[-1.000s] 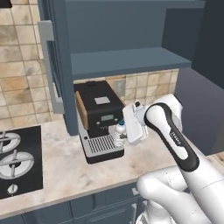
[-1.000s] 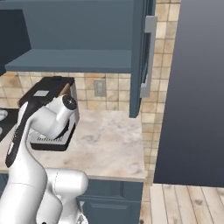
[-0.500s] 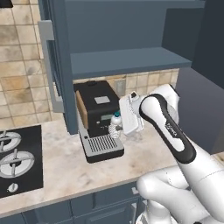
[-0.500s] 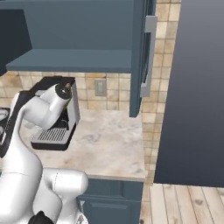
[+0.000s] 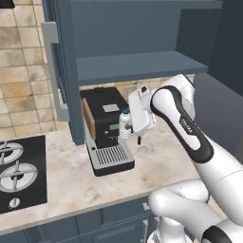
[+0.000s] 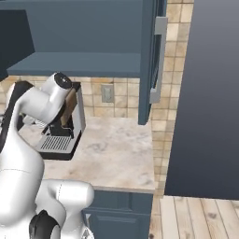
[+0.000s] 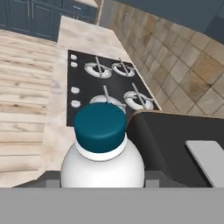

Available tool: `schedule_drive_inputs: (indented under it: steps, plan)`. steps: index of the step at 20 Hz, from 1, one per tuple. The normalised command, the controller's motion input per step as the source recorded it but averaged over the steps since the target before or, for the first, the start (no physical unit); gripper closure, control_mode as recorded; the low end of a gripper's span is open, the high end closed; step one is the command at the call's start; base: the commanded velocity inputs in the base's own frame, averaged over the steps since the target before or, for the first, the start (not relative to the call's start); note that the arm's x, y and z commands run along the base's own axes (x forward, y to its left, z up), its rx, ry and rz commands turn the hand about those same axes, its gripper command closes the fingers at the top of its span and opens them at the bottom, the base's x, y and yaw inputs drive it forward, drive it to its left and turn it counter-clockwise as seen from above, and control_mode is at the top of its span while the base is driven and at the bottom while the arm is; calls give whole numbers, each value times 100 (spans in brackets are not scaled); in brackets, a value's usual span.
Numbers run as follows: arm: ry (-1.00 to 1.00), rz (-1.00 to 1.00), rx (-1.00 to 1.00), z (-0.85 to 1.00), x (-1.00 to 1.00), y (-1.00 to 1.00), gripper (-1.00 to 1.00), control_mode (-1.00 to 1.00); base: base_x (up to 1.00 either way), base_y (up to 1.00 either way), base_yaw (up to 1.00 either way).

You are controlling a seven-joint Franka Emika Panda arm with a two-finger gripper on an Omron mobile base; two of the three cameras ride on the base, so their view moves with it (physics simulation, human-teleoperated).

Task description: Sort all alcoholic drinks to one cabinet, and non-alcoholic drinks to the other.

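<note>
You have the water bottle [image 5: 125, 124] held in the gripper [image 5: 131, 124], the jaws partly closed around its body; in the hand view its teal cap [image 7: 100, 127] and shoulders sit right between the finger tips, which is why it fills the lower middle there. In the left base view the bottle hangs off the hand's 9 o'clock side, in front of the coffee machine [image 5: 105, 128] and lifted clear of the counter [image 5: 71, 175]. That height makes sense: the open cabinet's shelf [image 5: 133, 65] lies at 12 o'clock above the hand, and a non-alcoholic drink belongs in one of the two cabinets. From the right base view, the cabinet door [image 6: 150, 60] stands swung out at 3 o'clock of the arm. Judge your next lift so the cap clears the shelf's front edge. The stove [image 7: 103, 87] lies beyond the bottle at 12 o'clock in the hand view
</note>
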Motion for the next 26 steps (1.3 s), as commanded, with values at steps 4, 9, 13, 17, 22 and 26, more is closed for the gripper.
schedule_drive_inputs:
  steps: [4,9,13,17,22,26]
  plan:
    - [-5,0,0,29,0,0,100,-100,0,0,0]
    - [-11,0,0,30,-2,0,100,-100,0,0,0]
    - [-8,0,0,32,-4,0,100,-100,0,0,0]
    - [-6,0,0,31,-7,1,100,-100,0,0,0]
    - [-5,-2,0,28,-17,1,100,-100,0,0,0]
    - [-4,-4,4,28,-25,0,100,-100,0,0,0]
